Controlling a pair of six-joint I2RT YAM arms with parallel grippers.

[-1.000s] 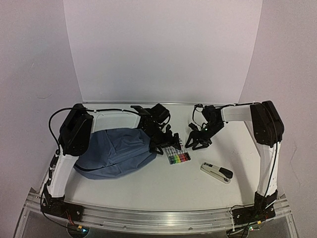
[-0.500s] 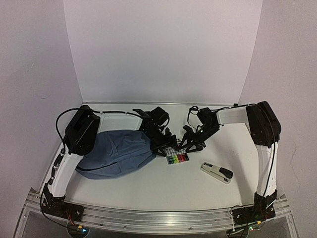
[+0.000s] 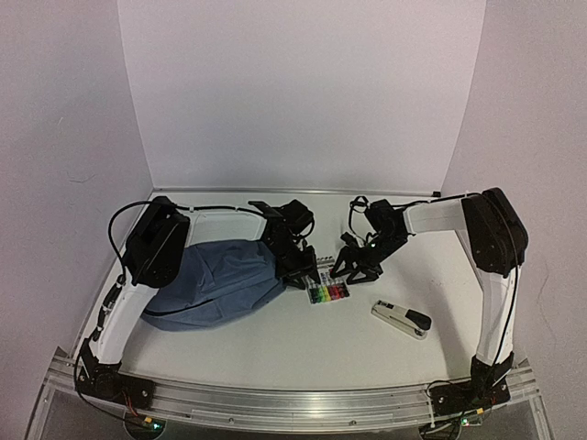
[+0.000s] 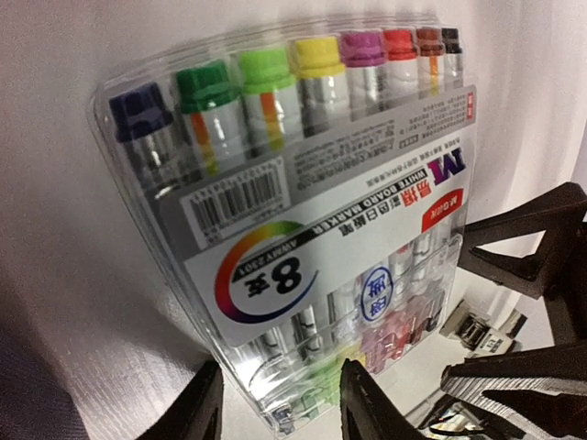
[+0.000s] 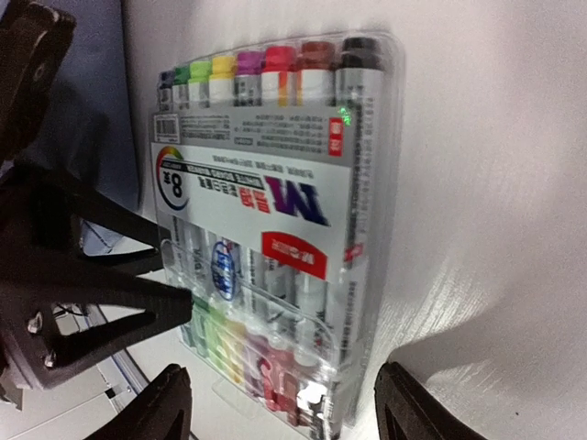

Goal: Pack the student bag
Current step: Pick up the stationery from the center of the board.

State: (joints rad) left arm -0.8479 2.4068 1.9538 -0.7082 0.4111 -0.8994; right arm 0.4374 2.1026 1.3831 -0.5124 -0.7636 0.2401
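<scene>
**Location.** We find the bag lying flat on the left half of the table, partly under the left arm. Its right end lies just beside the left gripper.

**Handling.** We judge the bag soft and limp: it is slumped in folds, with no stiff frame showing. It should be light, and it will sag and fold if lifted from one point. A dark zipper line runs along its near edge. We judge the best hold to be on that edge or on a strap, pinching fabric rather than the body. No strap, and no mouth, is clear in the overhead view.

**Orientation.** The long axis runs from near-left to far-right. The rounded bulk is at the left and the narrower end points right, toward the marker pack. We cannot tell which end is the top.

**Jaws.**
- Left gripper: the jaws straddle the near end of the pack. We cannot tell whether they press on it.
- Right gripper: the jaws stand wide apart astride the pack, unclenched.

**Other.** A stapler lies apart, to the right.
</scene>
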